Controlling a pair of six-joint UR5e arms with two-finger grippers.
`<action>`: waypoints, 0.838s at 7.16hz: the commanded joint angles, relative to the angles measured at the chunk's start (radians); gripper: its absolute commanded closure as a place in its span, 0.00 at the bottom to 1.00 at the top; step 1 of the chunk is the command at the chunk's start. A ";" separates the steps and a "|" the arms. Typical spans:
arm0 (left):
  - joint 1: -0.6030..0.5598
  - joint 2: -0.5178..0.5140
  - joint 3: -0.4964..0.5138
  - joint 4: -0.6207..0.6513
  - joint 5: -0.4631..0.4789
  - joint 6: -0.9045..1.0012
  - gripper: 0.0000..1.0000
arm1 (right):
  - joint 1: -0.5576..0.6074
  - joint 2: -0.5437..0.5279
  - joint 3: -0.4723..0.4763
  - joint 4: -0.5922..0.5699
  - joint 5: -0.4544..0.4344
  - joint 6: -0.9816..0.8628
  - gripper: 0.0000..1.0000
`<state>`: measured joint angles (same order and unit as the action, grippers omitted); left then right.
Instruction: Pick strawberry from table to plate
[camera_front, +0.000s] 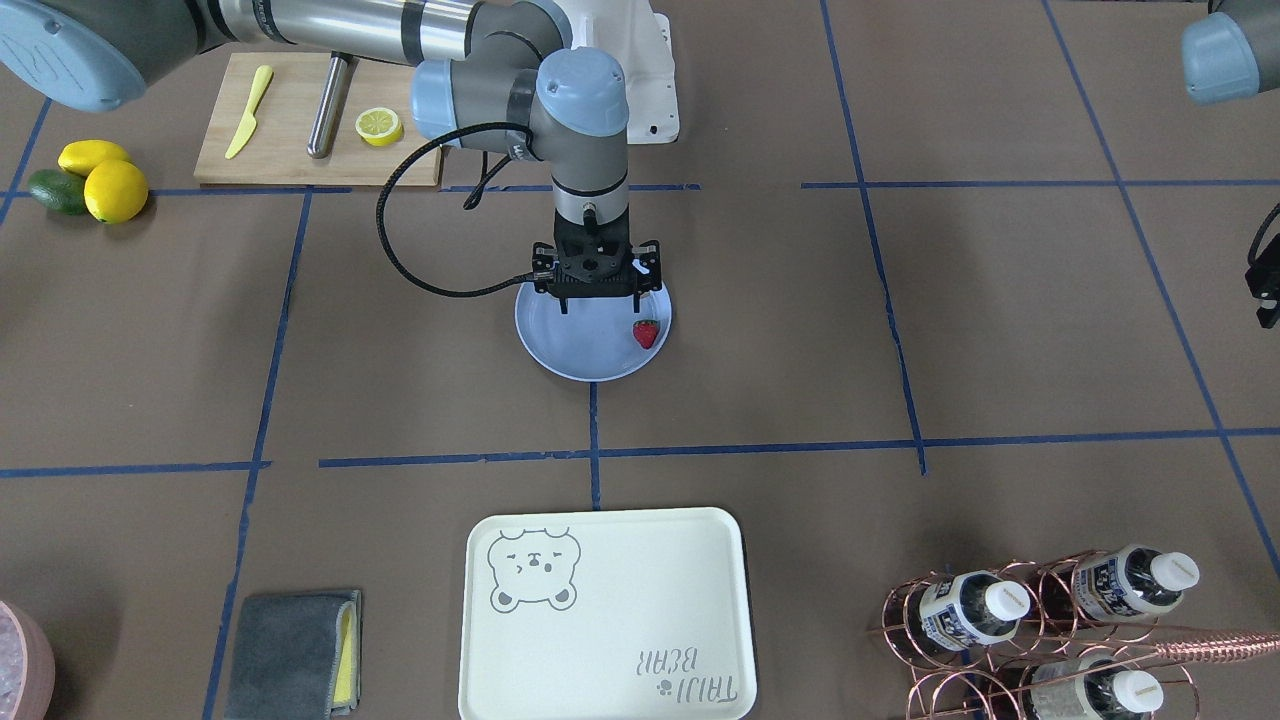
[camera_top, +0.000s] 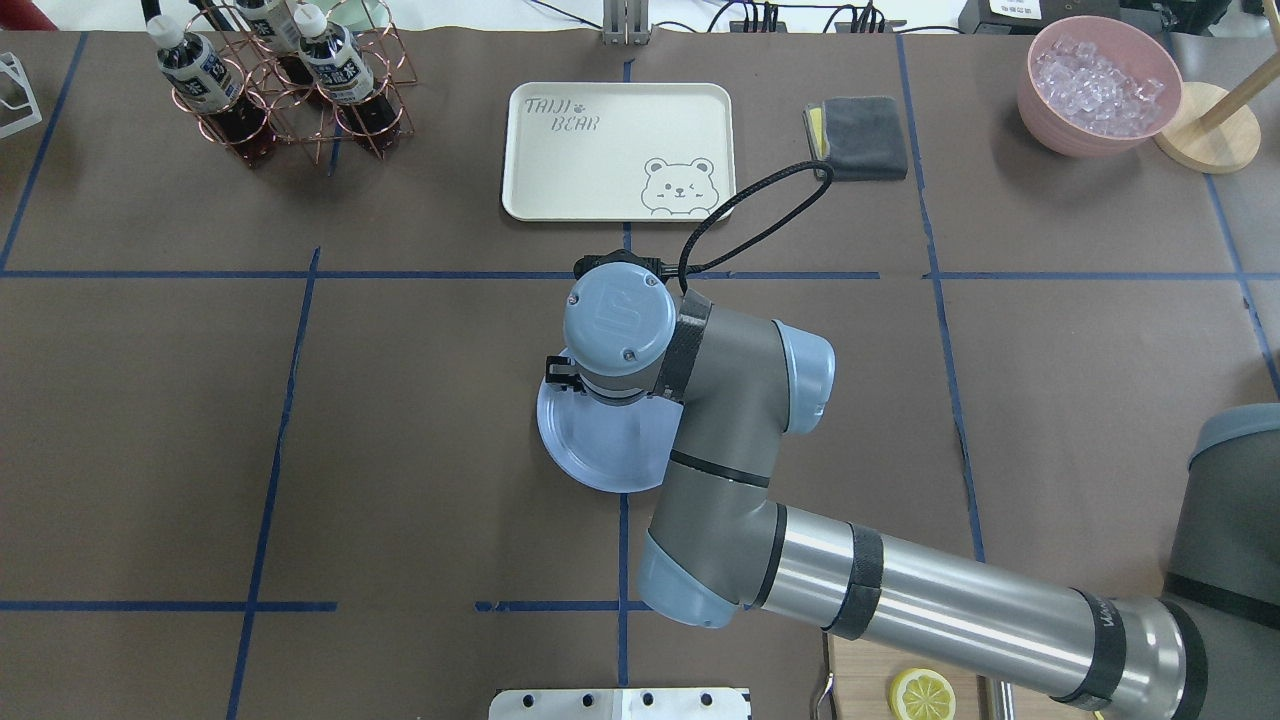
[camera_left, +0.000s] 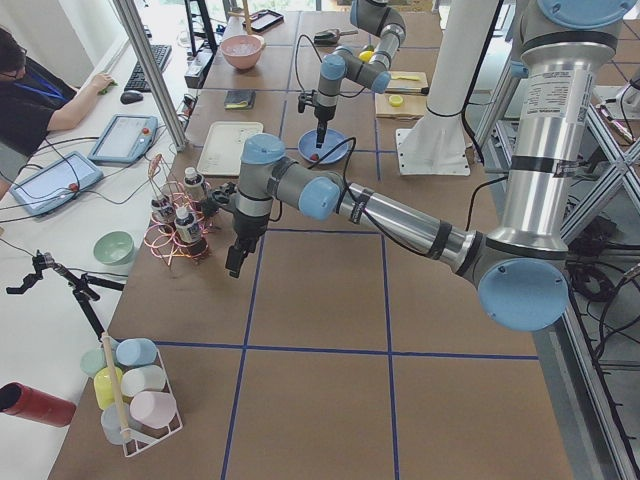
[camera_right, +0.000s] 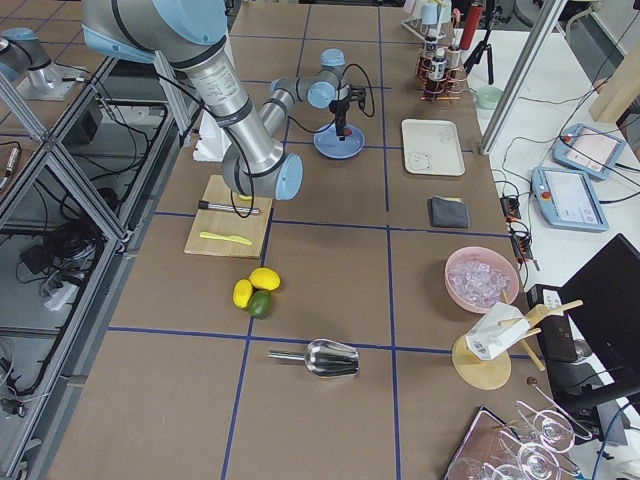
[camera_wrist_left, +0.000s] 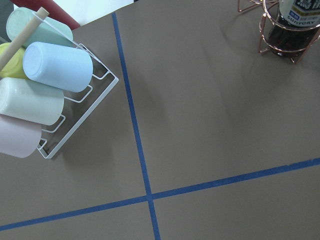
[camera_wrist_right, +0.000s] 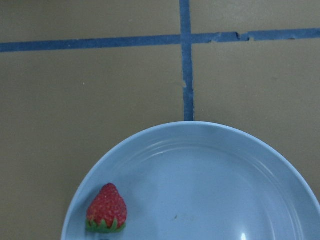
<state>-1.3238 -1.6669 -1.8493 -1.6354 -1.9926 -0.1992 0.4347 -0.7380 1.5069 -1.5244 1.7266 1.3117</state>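
the strawberry (camera_front: 646, 333) lies in the light-blue plate (camera_front: 585, 358), just inside its rim on the robot's left side, touching nothing else. a pink bowl (camera_top: 1060, 135) holds ice cubes (camera_top: 1100, 75), and a copper rack (camera_top: 262, 150) holds bottles (camera_top: 190, 65).

the plate sits on the bench (camera_front: 900, 320) over a blue tape line, with bare paper all round it. the bear tray (camera_front: 610, 620) is well apart.

the right arm bends at the elbow, wrist straight down. the right pincer (camera_front: 600, 308) hangs over the plate's robot-side half, fingers apart, holding nothing. the left pincer (camera_left: 234, 262) points down near the rack; it is open and empty.
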 joint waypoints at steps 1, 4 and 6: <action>-0.021 0.001 0.012 0.002 -0.006 0.001 0.00 | 0.079 -0.027 0.135 -0.142 0.071 -0.037 0.00; -0.147 0.002 0.147 0.020 -0.226 0.206 0.00 | 0.353 -0.318 0.467 -0.280 0.276 -0.416 0.00; -0.207 0.057 0.234 0.019 -0.348 0.297 0.00 | 0.595 -0.490 0.487 -0.277 0.455 -0.730 0.00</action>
<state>-1.4925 -1.6485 -1.6587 -1.6163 -2.2642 0.0513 0.8800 -1.1160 1.9726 -1.7996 2.0690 0.7773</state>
